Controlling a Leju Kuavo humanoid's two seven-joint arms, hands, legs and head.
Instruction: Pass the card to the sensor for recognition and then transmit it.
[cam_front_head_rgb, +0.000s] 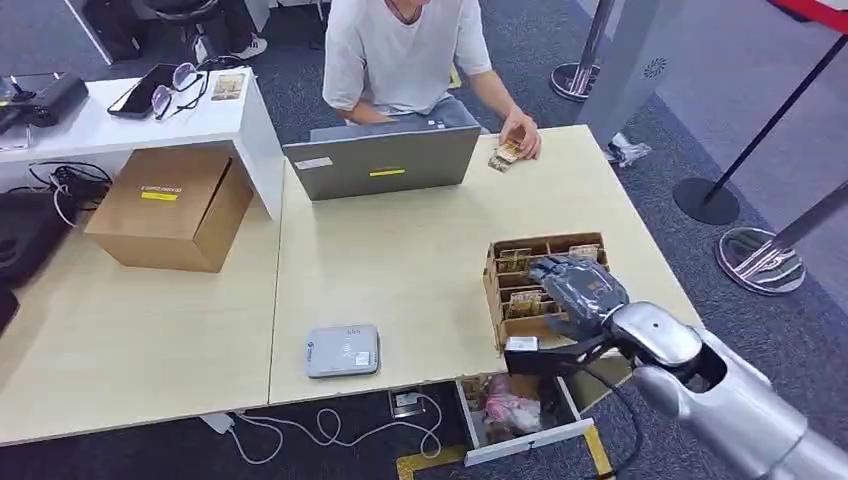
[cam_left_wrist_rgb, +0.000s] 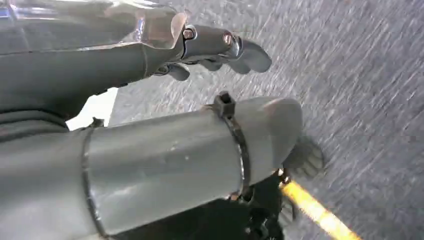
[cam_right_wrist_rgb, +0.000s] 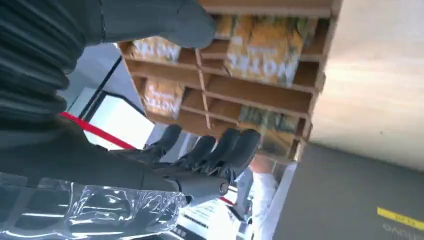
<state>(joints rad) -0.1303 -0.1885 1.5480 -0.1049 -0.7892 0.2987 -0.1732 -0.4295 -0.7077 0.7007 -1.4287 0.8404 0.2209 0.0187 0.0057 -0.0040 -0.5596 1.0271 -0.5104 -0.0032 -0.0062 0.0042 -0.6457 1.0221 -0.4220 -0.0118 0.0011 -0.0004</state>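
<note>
**Right hand poised over the card rack**

The right hand (cam_front_head_rgb: 575, 285) hovers above the wooden card rack (cam_front_head_rgb: 497, 285) at the table's (cam_front_head_rgb: 400, 270) right side, fingers (cam_right_wrist_rgb: 235, 147) extended and apart, nothing held. Cards (cam_right_wrist_rgb: 267, 47) sit in the rack's compartments. The grey sensor pad (cam_front_head_rgb: 342, 351) lies near the front edge. The left hand (cam_left_wrist_rgb: 220, 47) hangs over carpet, fingers loosely extended, empty. A person's hand (cam_front_head_rgb: 522, 135) holds cards beside the laptop (cam_front_head_rgb: 385, 160).

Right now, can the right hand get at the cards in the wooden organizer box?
Probably yes. The right hand hangs over the wooden organizer box with its fingers spread and nothing in them, and the cards stand in open-topped compartments with nothing covering them.
</note>
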